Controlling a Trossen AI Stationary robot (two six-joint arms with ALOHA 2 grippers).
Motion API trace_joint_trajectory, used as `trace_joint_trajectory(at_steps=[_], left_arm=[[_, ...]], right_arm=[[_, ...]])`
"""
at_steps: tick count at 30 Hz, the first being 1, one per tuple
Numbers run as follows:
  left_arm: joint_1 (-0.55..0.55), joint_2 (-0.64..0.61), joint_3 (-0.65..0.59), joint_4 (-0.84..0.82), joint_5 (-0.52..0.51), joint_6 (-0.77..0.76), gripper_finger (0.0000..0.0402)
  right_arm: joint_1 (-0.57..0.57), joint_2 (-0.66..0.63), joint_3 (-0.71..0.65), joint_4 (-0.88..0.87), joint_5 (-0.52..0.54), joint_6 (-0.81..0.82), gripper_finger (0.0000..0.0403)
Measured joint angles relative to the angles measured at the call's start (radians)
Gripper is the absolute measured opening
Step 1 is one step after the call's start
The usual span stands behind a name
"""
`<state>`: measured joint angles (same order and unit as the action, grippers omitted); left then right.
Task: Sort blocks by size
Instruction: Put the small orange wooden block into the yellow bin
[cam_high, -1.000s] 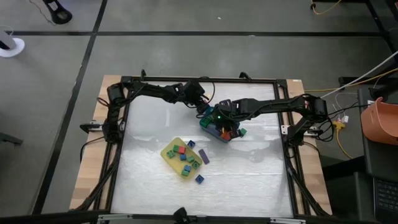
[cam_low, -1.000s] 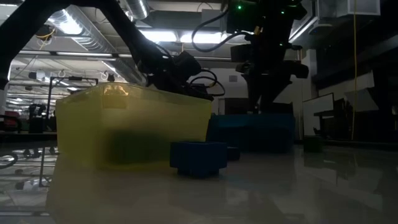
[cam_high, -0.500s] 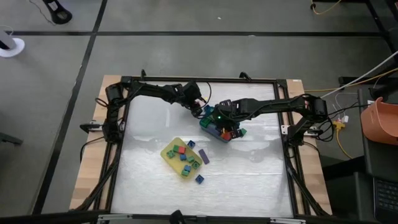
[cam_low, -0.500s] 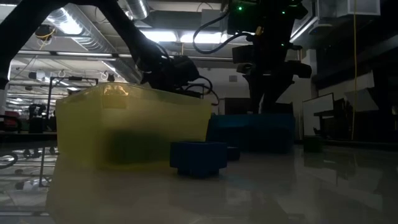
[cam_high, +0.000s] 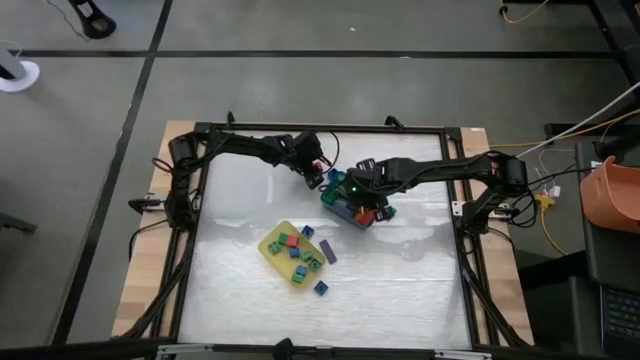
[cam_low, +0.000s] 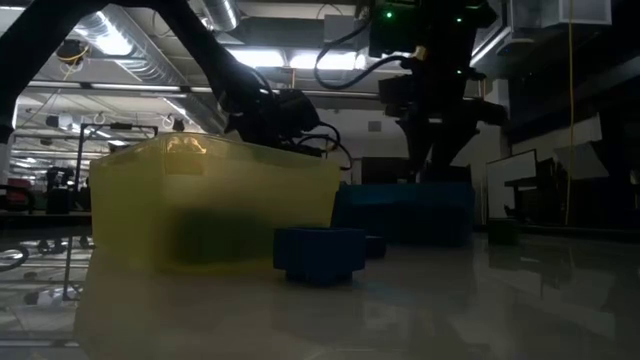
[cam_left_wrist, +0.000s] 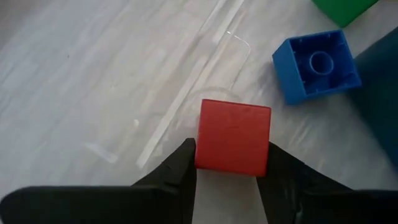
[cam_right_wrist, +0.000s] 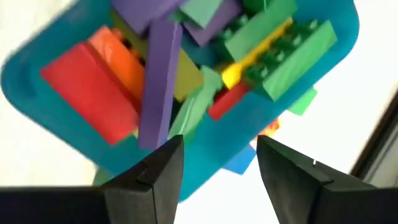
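Note:
A red block (cam_left_wrist: 233, 135) stands on the white table between the fingers of my left gripper (cam_left_wrist: 230, 150), just left of the teal-blue tray (cam_high: 340, 208). My left gripper (cam_high: 319, 177) is shut on it. A blue cube (cam_left_wrist: 316, 65) lies upside down beside it, and a green block (cam_left_wrist: 342, 5) lies a little farther off. My right gripper (cam_right_wrist: 217, 155) hovers open above the teal-blue tray (cam_right_wrist: 37, 106), which holds several long blocks (cam_right_wrist: 155, 81). The yellow tray (cam_high: 272, 246) holds several short blocks (cam_high: 292, 241). My left gripper pinches the red block by two opposite side faces (cam_left_wrist: 203, 147), one finger on each. The fingers come slanting down from the table's far left side. The block rests on one of its sides on the table, its smooth face toward the camera.
A purple bar (cam_high: 327, 250) and two blue cubes (cam_high: 320, 287) lie on the table beside the yellow tray (cam_low: 215, 205). A green block (cam_high: 391, 211) sits at the teal-blue tray's right side. The table's near right part is free.
My left gripper has tipped more steeply downward by the teal-blue tray's left corner. My right gripper has stayed above that tray.

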<state>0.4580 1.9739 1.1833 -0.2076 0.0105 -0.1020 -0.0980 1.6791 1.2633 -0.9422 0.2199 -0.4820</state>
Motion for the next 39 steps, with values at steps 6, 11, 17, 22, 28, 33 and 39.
trace_joint_trajectory(at_steps=[6,11,17,22,28,33,39], left_arm=[[-0.007,-0.077,-0.002,-0.005,0.009,-0.002,0.0114],[-0.021,-0.204,-0.002,-0.079,0.016,-0.002,0.0114],[-0.13,-0.369,0.0,-0.315,0.119,-0.006,0.0114],[-0.321,-0.431,0.0,-0.449,0.147,-0.057,0.0117],[-0.567,-0.394,0.0,-0.453,0.139,-0.132,0.0123],[-0.702,-0.358,0.0,-0.447,-0.018,-0.23,0.0132],[-0.762,-0.317,0.0,-0.448,-0.092,-0.383,0.0173]], right_arm=[[0.0,-0.025,0.0,-0.064,0.004,0.003,0.0202],[0.0,-0.067,0.0,-0.117,-0.002,0.057,0.0202],[0.0,-0.142,0.0,-0.222,-0.033,0.239,0.0202],[0.001,-0.165,0.0,-0.307,-0.137,0.511,0.0202],[0.001,-0.168,-0.067,-0.326,-0.186,0.703,0.0202],[0.001,-0.168,-0.143,-0.32,-0.186,0.788,0.0202],[0.001,-0.168,-0.218,-0.248,-0.186,0.85,0.0202]])
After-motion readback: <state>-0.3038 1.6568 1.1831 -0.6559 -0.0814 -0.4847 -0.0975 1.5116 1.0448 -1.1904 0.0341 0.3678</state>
